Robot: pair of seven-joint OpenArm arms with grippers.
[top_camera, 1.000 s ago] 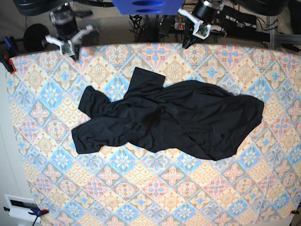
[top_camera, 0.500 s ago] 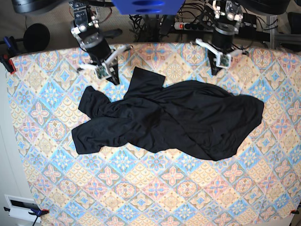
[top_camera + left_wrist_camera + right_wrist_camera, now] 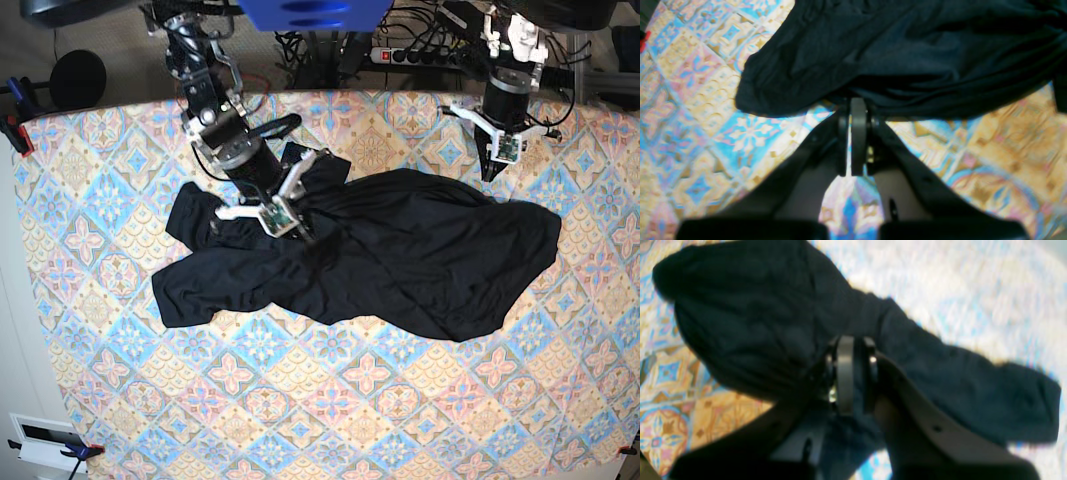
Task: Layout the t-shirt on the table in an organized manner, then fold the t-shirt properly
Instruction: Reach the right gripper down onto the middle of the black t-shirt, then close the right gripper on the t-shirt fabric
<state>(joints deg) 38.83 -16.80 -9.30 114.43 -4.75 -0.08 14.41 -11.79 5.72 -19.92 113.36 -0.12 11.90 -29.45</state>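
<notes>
Base view takes in the whole black t-shirt (image 3: 380, 260), crumpled and stretched across the middle of the patterned counter (image 3: 330, 400), with a sleeve lobe toward 9 o'clock and the wider body toward 3 o'clock. Only this view shows both arms together: the right jaws (image 3: 290, 222) hover over the cloth at the shirt's upper left part, while the left jaws (image 3: 492, 170) hang over bare counter at the shirt's 12 o'clock edge on the right side, just short of the fabric.

Left wrist view gives what the overhead cannot: the left jaws (image 3: 855, 110) are pressed together with only a sliver between them, holding nothing, and the t-shirt (image 3: 907, 50) hem lies right at their tips, toward 12 o'clock; whether they touch it is unclear. Patterned counter (image 3: 706, 116) fills the rest.

Right wrist view is blurred. The right jaws (image 3: 848, 346) stand narrow over dark cloth, the t-shirt (image 3: 756, 323) spreading from 10 o'clock across to 4 o'clock beneath them. Whether fabric is pinched between them cannot be told.
</notes>
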